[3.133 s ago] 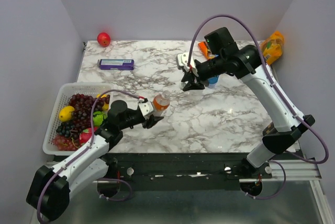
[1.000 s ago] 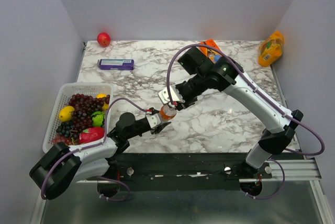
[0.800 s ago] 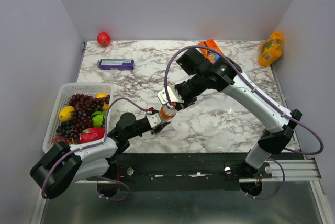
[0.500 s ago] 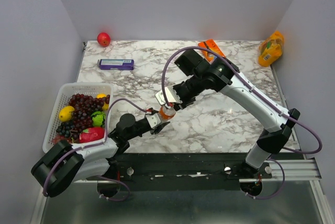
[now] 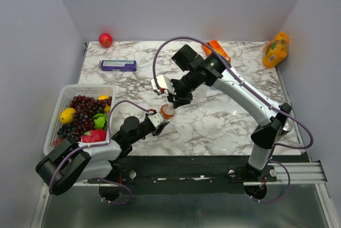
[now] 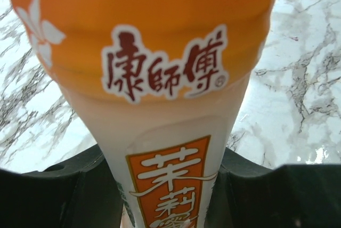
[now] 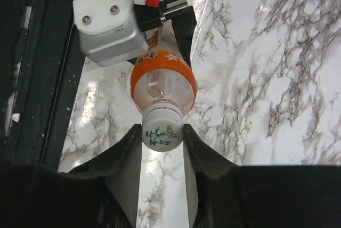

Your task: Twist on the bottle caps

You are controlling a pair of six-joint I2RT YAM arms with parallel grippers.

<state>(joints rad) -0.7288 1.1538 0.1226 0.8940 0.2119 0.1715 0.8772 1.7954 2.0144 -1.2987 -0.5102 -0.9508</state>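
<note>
An orange-labelled bottle point(image 5: 167, 113) of pale liquid stands tilted near the table's front, gripped low on its body by my left gripper point(image 5: 161, 119). In the left wrist view the bottle point(image 6: 160, 52) fills the frame, and my left gripper point(image 6: 166, 180) has a dark finger pressed on each side. A white bottle cap point(image 7: 162, 135) with green print sits on the bottle's neck point(image 7: 162, 87). My right gripper point(image 7: 162, 131) is shut on it, both fingers touching its sides. From above, my right gripper point(image 5: 172, 104) hangs right over the bottle's top. Another bottle or can shows at the table's right edge, partly behind my right arm.
A white basket point(image 5: 60, 100) of grapes and fruit sits at the left. At the back are a purple box point(image 5: 118, 65), a red apple point(image 5: 105, 39), an orange packet point(image 5: 217, 48) and a yellow-orange pouch point(image 5: 276, 48). The table's front edge runs just below the bottle.
My right wrist has turned on the bottle's top, its white body swinging up and to the left. The bottle and my left gripper have stayed about where they were.
</note>
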